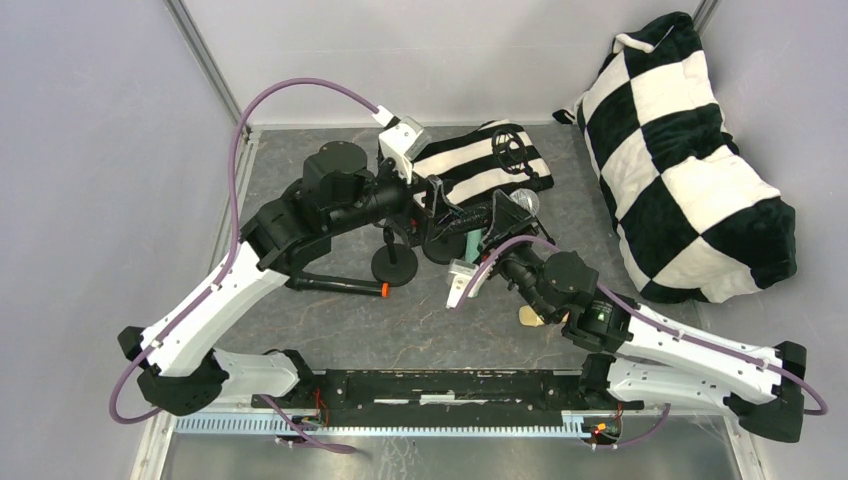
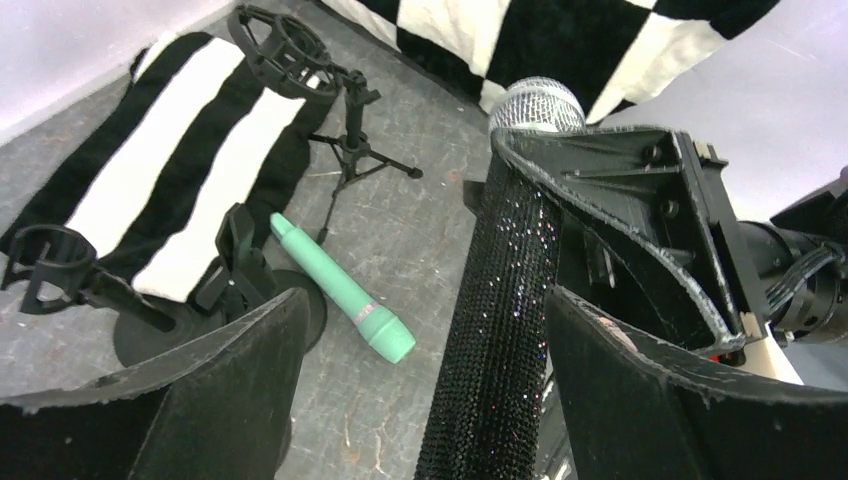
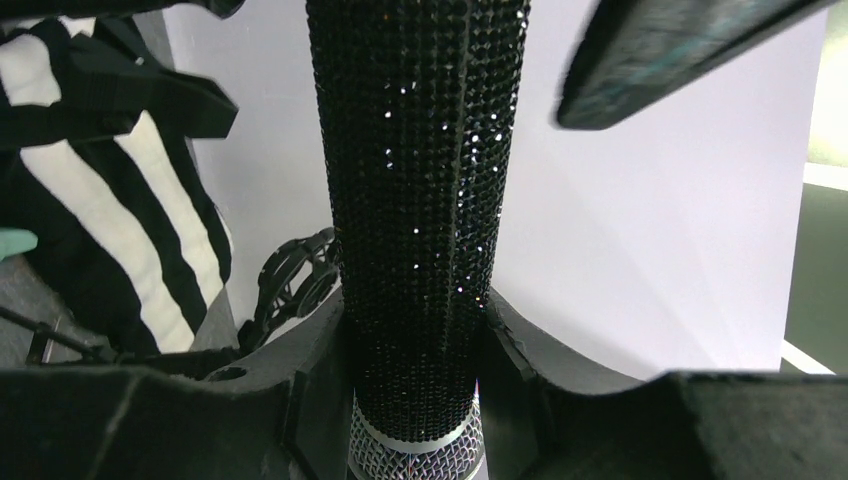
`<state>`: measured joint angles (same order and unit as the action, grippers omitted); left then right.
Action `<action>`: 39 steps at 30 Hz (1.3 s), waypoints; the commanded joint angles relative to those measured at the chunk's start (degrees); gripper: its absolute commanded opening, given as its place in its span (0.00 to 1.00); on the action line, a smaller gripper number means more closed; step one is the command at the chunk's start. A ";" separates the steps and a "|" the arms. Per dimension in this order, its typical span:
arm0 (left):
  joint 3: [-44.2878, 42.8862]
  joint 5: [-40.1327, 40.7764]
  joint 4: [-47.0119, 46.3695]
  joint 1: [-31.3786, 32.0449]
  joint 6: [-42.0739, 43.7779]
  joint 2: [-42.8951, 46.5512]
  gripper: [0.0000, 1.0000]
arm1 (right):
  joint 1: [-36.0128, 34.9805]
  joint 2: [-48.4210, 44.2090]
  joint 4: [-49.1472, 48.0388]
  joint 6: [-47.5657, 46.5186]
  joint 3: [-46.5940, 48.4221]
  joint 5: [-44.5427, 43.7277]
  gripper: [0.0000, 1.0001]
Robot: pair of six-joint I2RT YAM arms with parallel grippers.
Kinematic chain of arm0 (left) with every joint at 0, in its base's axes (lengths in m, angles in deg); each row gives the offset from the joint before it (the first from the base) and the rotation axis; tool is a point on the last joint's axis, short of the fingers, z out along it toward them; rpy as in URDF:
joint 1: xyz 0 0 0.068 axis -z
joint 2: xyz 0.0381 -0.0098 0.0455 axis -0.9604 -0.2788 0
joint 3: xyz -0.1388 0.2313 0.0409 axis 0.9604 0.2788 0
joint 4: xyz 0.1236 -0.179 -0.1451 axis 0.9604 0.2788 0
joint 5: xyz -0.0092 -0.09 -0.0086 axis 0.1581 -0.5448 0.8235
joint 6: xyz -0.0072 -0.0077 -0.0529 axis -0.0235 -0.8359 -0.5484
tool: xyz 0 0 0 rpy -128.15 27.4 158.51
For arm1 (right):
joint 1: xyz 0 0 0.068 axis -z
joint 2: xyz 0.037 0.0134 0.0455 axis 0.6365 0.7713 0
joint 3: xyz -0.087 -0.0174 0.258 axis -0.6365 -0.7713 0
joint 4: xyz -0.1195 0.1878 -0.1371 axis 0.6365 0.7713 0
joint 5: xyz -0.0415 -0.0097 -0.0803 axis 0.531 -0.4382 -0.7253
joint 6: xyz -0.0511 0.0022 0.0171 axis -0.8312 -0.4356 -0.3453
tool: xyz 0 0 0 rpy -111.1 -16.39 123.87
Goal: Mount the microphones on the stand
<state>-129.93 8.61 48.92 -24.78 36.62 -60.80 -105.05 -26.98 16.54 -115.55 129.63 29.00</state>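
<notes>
"What is the right hand point(image 3: 415, 375) doing?"
"It's clamping the sparkly black microphone point(image 3: 415, 150) near its mesh head. The left hand point(image 2: 428, 330) is gaping wide around its barrel."
"And the mint microphone point(image 2: 345, 300)?"
"It's lying on the worktop point(image 2: 420, 230)."

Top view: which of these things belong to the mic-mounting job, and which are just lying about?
Job:
glittery black microphone
mint green microphone
black microphone with orange ring
cream-yellow microphone
round-base stand
tripod stand with shock mount

Lying about:
striped cloth
checkered cushion
</notes>
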 commanded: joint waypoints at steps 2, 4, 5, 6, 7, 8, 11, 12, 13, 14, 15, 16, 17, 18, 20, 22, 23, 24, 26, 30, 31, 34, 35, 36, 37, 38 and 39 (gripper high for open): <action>-5.47 2.54 -1.04 1.58 4.94 -0.45 0.93 | -0.14 -4.35 0.36 -2.10 -3.45 -1.25 0.00; -5.39 1.05 -1.28 1.59 4.43 -0.89 0.93 | -0.12 -5.55 0.41 -3.20 -4.48 -1.54 0.00; -5.39 0.58 -1.28 1.65 4.10 -1.07 0.93 | -0.14 -5.90 0.74 -3.96 -4.93 -1.61 0.00; -5.27 0.17 -1.36 1.67 3.74 -1.27 0.93 | -0.14 -6.32 0.97 -5.11 -5.36 -1.90 0.00; -5.15 -0.20 -1.34 1.68 3.42 -1.43 0.93 | -0.15 -6.65 0.81 -6.27 -5.83 -2.40 0.00; -4.94 -0.31 -1.37 1.68 3.25 -1.47 0.93 | -0.15 -6.99 0.66 -7.48 -6.14 -2.84 0.00; -4.12 0.29 -1.44 1.68 3.16 -1.23 0.94 | -0.15 -7.72 -0.91 -9.22 -6.53 -4.11 0.00; -3.82 0.73 -1.45 1.68 3.18 -1.17 0.94 | -0.16 -7.79 -1.72 -9.63 -6.61 -4.41 0.00; -3.66 0.94 -1.47 1.68 3.15 -1.28 0.94 | -0.13 -7.77 -2.27 -10.23 -6.71 -4.44 0.00; -3.57 0.89 -1.48 1.68 3.06 -1.44 0.95 | -0.13 -7.70 -2.89 -10.81 -6.92 -4.56 0.00; -3.57 0.67 -1.48 1.68 2.90 -1.69 0.95 | -0.19 -7.54 -3.79 -11.83 -7.25 -4.88 0.00; -3.61 0.29 -1.49 1.68 2.84 -2.04 0.95 | -0.14 -7.26 -4.86 -12.56 -7.55 -5.48 0.00; -3.73 -0.30 -1.47 1.60 2.83 -2.41 0.95 | -0.15 -7.02 -5.33 -13.41 -7.67 -6.02 0.00; -3.73 -0.73 -1.52 1.61 2.68 -2.77 0.95 | -0.13 -6.66 -5.47 -13.86 -7.60 -6.70 0.00; -3.67 -1.92 -1.66 1.64 2.76 -3.24 0.95 | -0.14 -6.39 -5.64 -14.23 -7.65 -6.99 0.00; -3.48 -3.17 -1.94 1.63 2.88 -3.61 0.95 | -0.12 -6.57 -6.50 -14.99 -8.06 -6.96 0.00; -3.46 -4.68 -2.00 1.66 3.00 -3.86 0.95 | -0.15 -6.76 -7.40 -15.75 -8.43 -7.08 0.00; -3.45 -5.47 -1.91 1.61 3.18 -3.96 0.95 | -0.14 -6.87 -8.46 -16.35 -8.77 -7.18 0.00; -3.33 -7.37 -1.78 1.66 3.39 -4.31 0.95 | -0.12 -6.92 -10.27 -17.61 -9.23 -7.10 0.01; -2.81 -9.93 -1.46 1.62 4.61 -5.22 0.95 | -0.14 -6.21 -11.19 -18.95 -8.79 -6.46 0.01; -2.64 -10.00 -1.29 1.64 5.01 -5.51 0.95 | -0.13 -5.86 -11.46 -19.31 -8.58 -6.46 0.01; -2.43 -9.35 0.04 1.65 6.38 -6.86 0.95 | -0.09 -5.35 -13.07 -20.23 -8.29 -6.42 0.02; -2.38 -9.08 0.43 1.66 6.84 -7.30 0.95 | -0.13 -5.21 -13.19 -20.52 -8.16 -6.23 0.02; -2.20 -8.74 0.86 1.68 7.43 -7.69 0.95 | -0.12 -5.12 -13.31 -20.65 -7.95 -6.20 0.01; -2.14 -8.37 1.34 1.63 8.02 -7.90 0.95 | -0.16 -5.02 -13.42 -20.75 -7.70 -6.21 0.01; -1.91 -7.83 1.52 1.67 8.59 -8.12 0.95 | -0.14 -5.04 -13.38 -20.84 -7.47 -6.20 0.01; -1.55 -7.17 1.63 1.64 9.20 -8.20 0.95 | -0.13 -4.97 -13.51 -20.90 -7.28 -5.99 0.02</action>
<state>-132.32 0.98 49.43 -23.42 41.08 -68.25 -105.05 -31.81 7.95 -135.22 120.04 22.79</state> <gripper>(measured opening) 0.946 0.463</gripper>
